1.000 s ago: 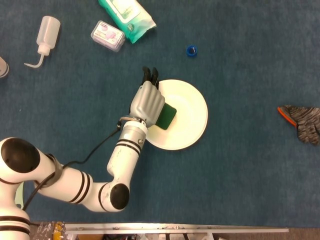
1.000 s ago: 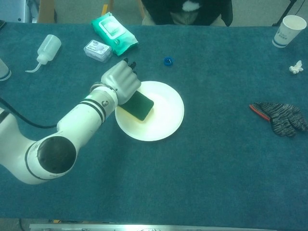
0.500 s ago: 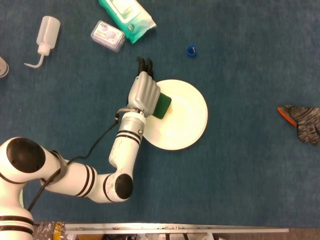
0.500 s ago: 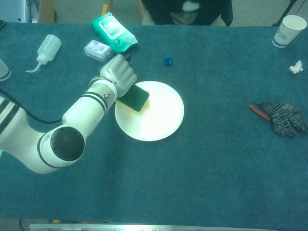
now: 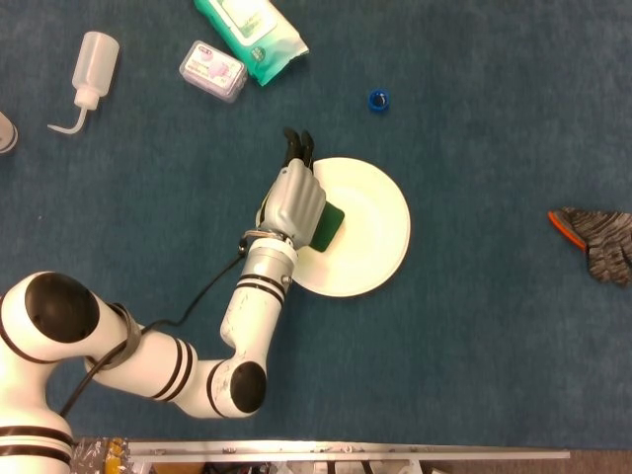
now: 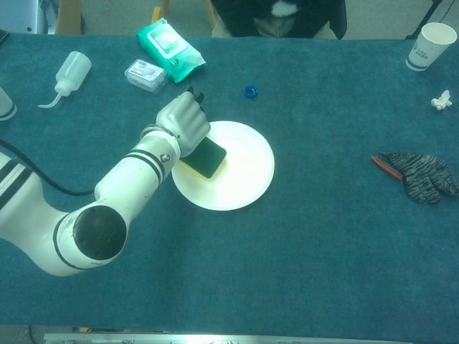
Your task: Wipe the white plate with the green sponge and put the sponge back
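Even overhead light, soft shadows, sharp pics, slight teal cast

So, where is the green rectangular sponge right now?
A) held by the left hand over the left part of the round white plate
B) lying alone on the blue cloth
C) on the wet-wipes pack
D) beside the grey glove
A: the left hand holds the green rectangular sponge over the left part of the round white plate.

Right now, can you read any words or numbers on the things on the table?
None can be read.
Green wipes pack: white label, print too blurred.
Small clear box: purplish label, too small to read.
Squeeze bottle: no text visible.
Paper cup: no text visible.
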`<state>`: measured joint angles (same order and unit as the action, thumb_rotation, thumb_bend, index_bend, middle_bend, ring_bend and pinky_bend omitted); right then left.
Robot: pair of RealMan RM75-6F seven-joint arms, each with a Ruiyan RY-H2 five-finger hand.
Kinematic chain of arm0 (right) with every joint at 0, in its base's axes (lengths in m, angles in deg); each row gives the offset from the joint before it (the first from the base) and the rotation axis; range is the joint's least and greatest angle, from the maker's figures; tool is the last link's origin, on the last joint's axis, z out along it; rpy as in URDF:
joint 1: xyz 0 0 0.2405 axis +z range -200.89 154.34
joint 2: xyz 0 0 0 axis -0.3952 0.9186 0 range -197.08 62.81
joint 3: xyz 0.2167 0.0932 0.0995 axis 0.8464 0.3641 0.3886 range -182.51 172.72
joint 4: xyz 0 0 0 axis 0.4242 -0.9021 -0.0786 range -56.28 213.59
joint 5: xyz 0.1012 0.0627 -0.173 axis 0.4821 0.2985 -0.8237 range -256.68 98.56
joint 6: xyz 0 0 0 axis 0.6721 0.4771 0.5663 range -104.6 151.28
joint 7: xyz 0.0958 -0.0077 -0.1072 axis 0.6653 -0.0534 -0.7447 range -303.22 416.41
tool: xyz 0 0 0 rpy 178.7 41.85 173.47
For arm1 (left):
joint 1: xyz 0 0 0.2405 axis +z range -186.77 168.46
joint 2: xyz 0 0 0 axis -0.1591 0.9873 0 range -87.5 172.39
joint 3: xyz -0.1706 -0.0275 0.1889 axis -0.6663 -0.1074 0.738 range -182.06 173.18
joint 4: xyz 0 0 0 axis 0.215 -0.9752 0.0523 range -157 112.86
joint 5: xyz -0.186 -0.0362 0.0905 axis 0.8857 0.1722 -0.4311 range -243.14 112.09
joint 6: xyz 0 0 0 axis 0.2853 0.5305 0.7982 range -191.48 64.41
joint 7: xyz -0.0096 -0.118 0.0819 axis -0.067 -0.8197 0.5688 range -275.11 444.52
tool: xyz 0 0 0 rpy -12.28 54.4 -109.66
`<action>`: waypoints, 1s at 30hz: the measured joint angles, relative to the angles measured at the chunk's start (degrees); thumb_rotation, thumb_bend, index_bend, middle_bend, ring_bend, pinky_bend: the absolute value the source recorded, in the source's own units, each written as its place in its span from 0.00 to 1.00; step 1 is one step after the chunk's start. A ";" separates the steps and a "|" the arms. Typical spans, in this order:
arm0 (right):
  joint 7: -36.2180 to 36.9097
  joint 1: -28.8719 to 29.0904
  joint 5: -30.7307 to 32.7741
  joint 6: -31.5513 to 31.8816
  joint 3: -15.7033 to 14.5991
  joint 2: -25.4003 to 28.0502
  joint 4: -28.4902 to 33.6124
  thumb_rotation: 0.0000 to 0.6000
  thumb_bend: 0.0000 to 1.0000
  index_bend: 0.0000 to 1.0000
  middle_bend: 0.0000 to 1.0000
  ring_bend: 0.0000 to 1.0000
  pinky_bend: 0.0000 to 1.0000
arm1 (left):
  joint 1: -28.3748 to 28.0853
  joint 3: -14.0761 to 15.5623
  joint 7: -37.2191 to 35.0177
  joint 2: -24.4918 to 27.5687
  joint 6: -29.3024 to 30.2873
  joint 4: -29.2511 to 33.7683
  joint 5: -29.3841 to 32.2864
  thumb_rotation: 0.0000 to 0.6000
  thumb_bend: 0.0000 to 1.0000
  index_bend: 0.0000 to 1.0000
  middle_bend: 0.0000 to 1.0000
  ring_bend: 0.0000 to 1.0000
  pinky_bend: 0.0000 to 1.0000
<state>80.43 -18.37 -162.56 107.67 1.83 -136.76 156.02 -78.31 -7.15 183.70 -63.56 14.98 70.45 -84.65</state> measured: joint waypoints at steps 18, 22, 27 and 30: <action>-0.23 0.09 0.36 -0.38 0.19 -0.13 -0.23 1.00 0.39 0.39 0.39 0.23 0.45 | -1.10 -1.54 1.45 -0.92 -1.28 -4.66 1.75 0.99 0.26 0.41 0.19 0.03 0.09; -0.34 0.17 0.29 -0.48 0.17 -0.21 -0.20 1.00 0.39 0.39 0.39 0.23 0.45 | -1.20 -1.94 1.46 -1.05 -1.77 -5.96 2.27 0.99 0.26 0.41 0.19 0.03 0.09; -0.51 0.08 0.31 -0.28 0.23 -0.06 0.00 1.00 0.39 0.39 0.39 0.23 0.45 | -1.35 -1.99 1.84 -1.51 -2.11 -5.82 2.54 0.99 0.26 0.41 0.19 0.03 0.09; -0.57 0.00 0.25 -0.07 0.24 0.01 0.18 1.00 0.39 0.39 0.39 0.23 0.45 | -1.49 -1.89 2.01 -1.67 -2.05 -5.01 2.30 0.99 0.26 0.41 0.19 0.03 0.09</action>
<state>79.87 -18.37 -162.31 107.60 2.07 -136.75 156.20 -79.80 -9.04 185.71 -65.22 12.93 65.44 -82.36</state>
